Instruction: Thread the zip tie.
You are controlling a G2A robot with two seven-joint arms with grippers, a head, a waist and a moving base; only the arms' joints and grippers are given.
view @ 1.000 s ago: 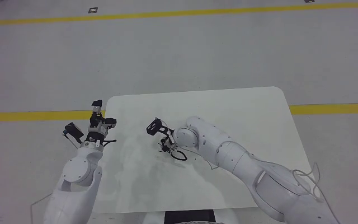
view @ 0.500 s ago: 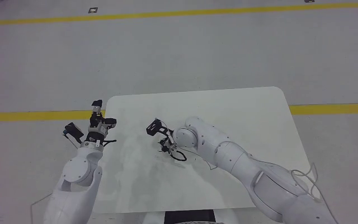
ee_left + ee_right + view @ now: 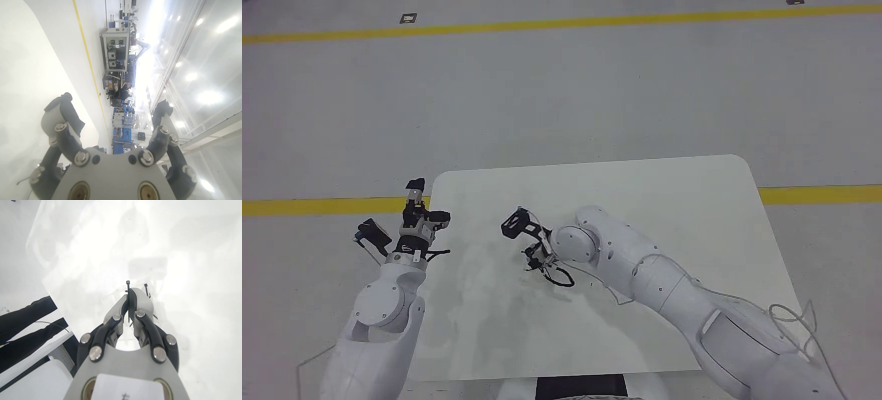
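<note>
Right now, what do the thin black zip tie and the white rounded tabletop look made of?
Thin black zip tie: probably moulded plastic, matt; slim strap, small square head. White rounded tabletop: smooth, semi-gloss, perhaps laminate; faint reflections show.

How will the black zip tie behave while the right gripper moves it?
Likely light and fairly stiff over short lengths: the zip tie stands straight past the closed right gripper without drooping. It is thin and narrow, so it could twist or slip in the pinch.
</note>
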